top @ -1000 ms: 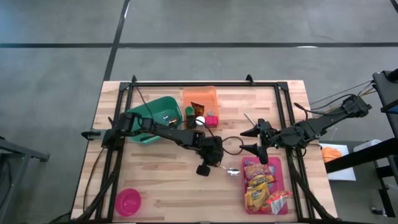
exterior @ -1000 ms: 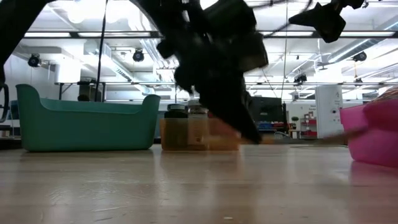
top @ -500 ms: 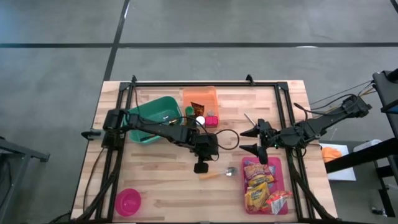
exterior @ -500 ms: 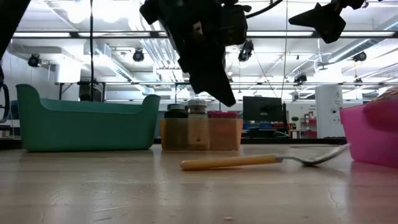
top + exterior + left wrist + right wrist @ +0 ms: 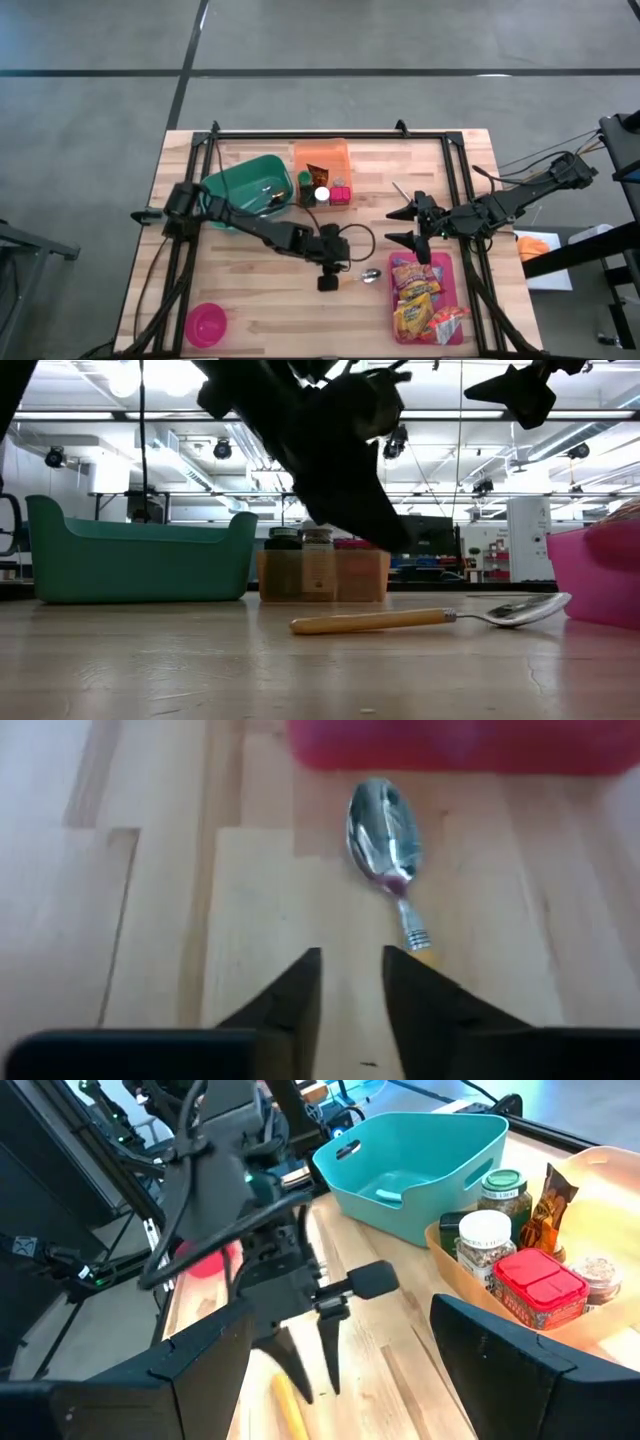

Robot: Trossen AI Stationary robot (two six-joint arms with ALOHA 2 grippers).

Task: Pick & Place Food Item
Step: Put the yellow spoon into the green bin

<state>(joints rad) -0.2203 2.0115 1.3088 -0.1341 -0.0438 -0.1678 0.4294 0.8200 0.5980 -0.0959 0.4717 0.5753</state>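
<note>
A spoon [image 5: 360, 276] with a yellow handle and a metal bowl [image 5: 383, 825] lies flat on the wooden table, just left of a pink tray [image 5: 452, 290] that holds snack packets [image 5: 418, 300]. My left gripper [image 5: 338, 278] hangs above the spoon's handle, clear of it in the low view [image 5: 400, 540]. Its fingers [image 5: 300, 995] stand a little apart with nothing between them, and the handle runs out of sight behind one finger. My right gripper [image 5: 415, 226] waits open above the table's right side, over the tray's far edge.
An orange bin [image 5: 322, 152] with jars and a red box stands at the far middle, with a green tub [image 5: 245, 190] to its left. A pink bowl [image 5: 207, 323] sits at the near left. Black frame rails [image 5: 330, 135] edge the table.
My left gripper has risen from low beside the spoon and has turned; it now hangs over the handle. The spoon, a blur at the gripper's fingertips a second ago in the low view, lies in plain sight on the table.
</note>
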